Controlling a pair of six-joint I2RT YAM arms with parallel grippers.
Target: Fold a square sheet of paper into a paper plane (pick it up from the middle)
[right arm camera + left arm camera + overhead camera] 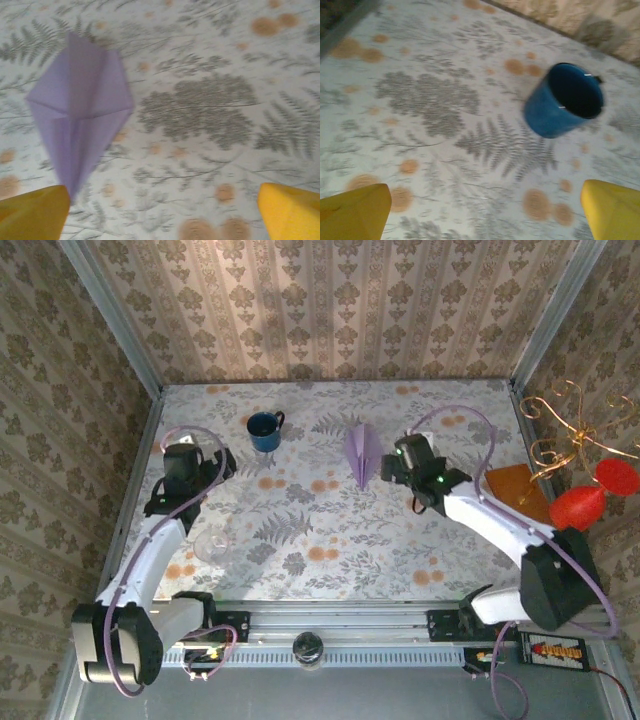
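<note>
My fern-printed counter sits between damask-papered walls. The paper plane lies flat at upper centre, nose pointing down-frame, right of the blue mug. My left jaws hang spread near the mug. My right jaws, spread and empty, hover just right of the plane.

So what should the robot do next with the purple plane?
Probably back the right end effector away a little. The paper plane already looks folded, with a pointed nose and centre crease, lying free on the table, and the end effector is open and empty.
</note>
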